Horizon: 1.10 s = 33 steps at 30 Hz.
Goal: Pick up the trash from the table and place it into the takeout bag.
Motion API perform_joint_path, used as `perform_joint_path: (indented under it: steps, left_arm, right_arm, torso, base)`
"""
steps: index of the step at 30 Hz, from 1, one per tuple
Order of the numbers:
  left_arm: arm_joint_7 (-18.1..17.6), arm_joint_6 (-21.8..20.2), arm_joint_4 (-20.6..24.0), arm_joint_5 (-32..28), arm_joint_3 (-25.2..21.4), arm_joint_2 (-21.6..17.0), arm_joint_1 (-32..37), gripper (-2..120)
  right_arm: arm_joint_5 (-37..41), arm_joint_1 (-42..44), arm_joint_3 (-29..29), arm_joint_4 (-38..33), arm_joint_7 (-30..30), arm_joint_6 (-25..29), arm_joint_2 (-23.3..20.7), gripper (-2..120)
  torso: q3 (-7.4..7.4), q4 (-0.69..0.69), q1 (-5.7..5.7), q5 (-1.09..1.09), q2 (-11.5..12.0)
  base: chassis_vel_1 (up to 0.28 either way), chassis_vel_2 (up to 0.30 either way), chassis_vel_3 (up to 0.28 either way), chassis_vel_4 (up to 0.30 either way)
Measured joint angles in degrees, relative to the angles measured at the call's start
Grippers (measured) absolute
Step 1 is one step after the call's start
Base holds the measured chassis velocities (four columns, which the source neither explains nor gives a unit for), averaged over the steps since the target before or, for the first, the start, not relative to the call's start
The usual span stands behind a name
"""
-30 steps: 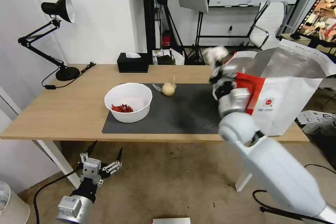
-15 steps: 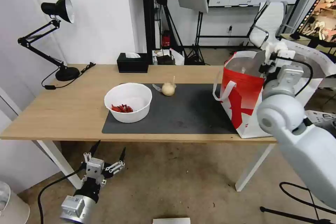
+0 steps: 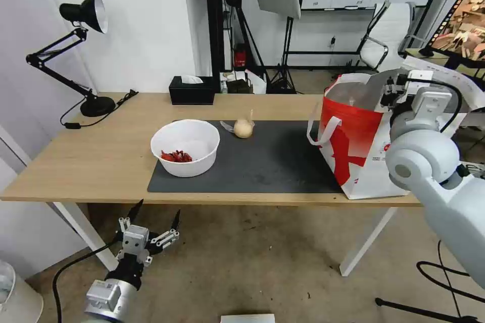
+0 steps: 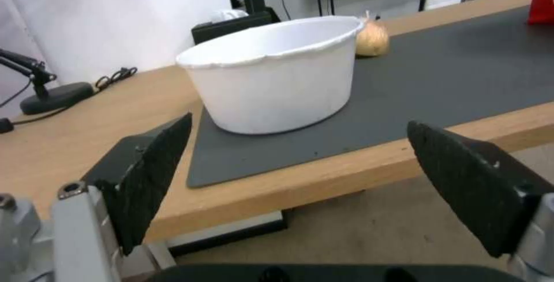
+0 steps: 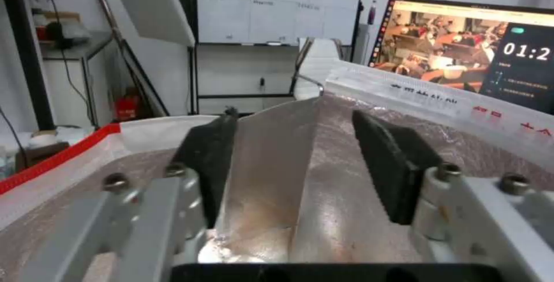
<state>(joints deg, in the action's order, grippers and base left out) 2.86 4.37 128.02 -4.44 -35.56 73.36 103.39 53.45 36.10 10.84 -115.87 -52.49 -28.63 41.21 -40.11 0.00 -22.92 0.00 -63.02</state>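
Tissue gone from right tool [image 5: 300,165] | spread over takeout bag [image 3: 353,151]

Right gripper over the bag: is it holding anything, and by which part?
Nothing. The right gripper is open and empty above the takeout bag.

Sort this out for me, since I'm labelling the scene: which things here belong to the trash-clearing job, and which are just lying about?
Part of the job:
white bowl with red scraps
beige lump
takeout bag
table
right end effector, open above the bag
left end effector, open below the table edge

Just lying about:
black tissue box
desk lamp
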Motion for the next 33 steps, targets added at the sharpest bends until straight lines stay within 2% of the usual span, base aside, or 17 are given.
perform_joint_path:
  steps: [3, 4, 7, 8, 10, 11, 12, 15, 17, 20, 21, 24, 25, 28, 33]
  left_arm:
    - [0.0, -0.1, 0.6, -0.3, 0.0, -0.1, -0.1, 100]
    - [0.0, -0.1, 0.6, -0.3, 0.0, -0.1, -0.1, 100]
    - [-0.1, -0.6, 1.0, -1.2, 0.0, -0.3, -0.9, 100]
    - [-0.1, -0.6, 1.0, -1.2, 0.0, -0.3, -0.9, 100]
    - [-0.2, -0.7, 1.0, -1.5, 0.0, -0.5, -1.4, 100]
    - [-0.3, -0.7, 1.1, -1.6, 0.1, -0.5, -1.5, 100]
    - [-0.3, -0.7, 1.1, -1.6, 0.1, -0.5, -1.5, 100]
    - [-0.3, -0.7, 1.1, -1.8, 0.3, -0.3, -1.8, 100]
    - [-0.3, -0.7, 1.1, -1.8, 0.3, -0.2, -1.8, 100]
    - [-0.4, -0.4, 1.1, -1.8, 0.8, 0.2, -1.9, 100]
    - [-0.4, -0.4, 1.1, -1.8, 0.8, 0.2, -1.9, 100]
    - [-0.5, 0.0, 0.7, -1.8, 1.1, 0.5, -1.9, 100]
    - [-0.5, 0.0, 0.7, -1.8, 1.1, 0.5, -1.9, 100]
    - [-0.7, 0.1, 0.0, -1.8, 1.6, 0.8, -1.9, 100]
    - [-0.7, 0.2, -1.2, -1.8, 2.3, 1.2, -2.0, 100]
  right_arm:
    - [0.4, 1.4, 0.9, -1.5, 4.3, 2.5, -0.7, 72]
    - [0.4, 1.4, 0.9, -1.5, 4.3, 2.5, -0.7, 72]
    - [0.4, 7.0, 3.6, -5.4, 16.0, 11.0, -2.3, 88]
    - [0.4, 7.0, 3.6, -5.4, 16.0, 11.0, -2.3, 88]
    - [0.3, 12.6, 6.9, -8.3, 23.7, 16.2, -2.9, 96]
    - [0.3, 15.2, 8.2, -9.2, 26.7, 18.0, -3.1, 98]
    - [0.3, 15.2, 8.2, -9.2, 26.7, 18.0, -3.1, 98]
    - [-1.6, 25.5, 12.7, -12.1, 35.9, 24.1, -3.5, 100]
    - [-2.2, 27.2, 13.3, -12.5, 36.8, 24.9, -3.4, 100]
    - [-9.7, 39.4, 16.8, -14.2, 41.5, 31.0, -0.4, 100]
    - [-9.7, 39.4, 16.8, -14.2, 41.5, 31.0, -0.4, 100]
    - [-18.5, 49.9, 18.4, -13.9, 44.4, 37.2, 4.3, 100]
    - [-18.5, 49.9, 18.4, -13.9, 44.4, 37.2, 4.3, 100]
    - [-27.8, 57.9, 18.7, -11.4, 46.3, 41.9, 8.5, 100]
    - [-32.7, 62.8, 18.0, -8.3, 46.6, 43.8, 12.7, 100]
  torso:
    - [0.0, 0.01, 0.0, 0.0, 0.0]
    - [0.0, 0.01, 0.0, 0.0, 0.0]
    - [0.0, 0.0, 0.0, -0.01, 0.0]
    - [0.0, 0.0, 0.0, -0.01, 0.0]
    - [0.0, 0.0, 0.0, -0.02, 0.0]
    - [0.01, -0.01, 0.01, -0.01, 0.0]
    - [0.01, -0.01, 0.01, -0.01, 0.0]
    - [0.01, -0.01, 0.0, -0.01, 0.0]
    - [0.01, -0.01, 0.0, -0.01, 0.0]
    - [0.01, -0.01, 0.01, -0.01, 0.0]
    - [0.01, -0.01, 0.01, -0.01, 0.0]
    - [0.01, 0.01, 0.01, 0.0, 0.0]
    - [0.01, 0.01, 0.01, 0.0, 0.0]
    - [0.01, -0.02, 0.01, 0.01, 0.0]
    - [0.01, -0.02, 0.01, 0.0, 0.0]
  base:
    - [0.0, 0.0, 0.0, 0.0]
    - [0.0, 0.0, 0.0, 0.0]
    - [0.0, 0.0, 0.0, 0.0]
    - [0.0, 0.0, 0.0, 0.0]
    - [0.0, 0.0, 0.0, 0.0]
    - [0.0, 0.0, 0.0, 0.0]
    - [0.0, 0.0, 0.0, 0.0]
    - [0.0, 0.0, 0.0, 0.0]
    - [0.0, 0.0, 0.0, 0.0]
    - [0.0, 0.0, 0.0, 0.0]
    - [0.0, 0.0, 0.0, 0.0]
    - [0.0, 0.0, 0.0, 0.0]
    - [0.0, 0.0, 0.0, 0.0]
    - [0.0, 0.0, 0.0, 0.0]
    - [0.0, 0.0, 0.0, 0.0]
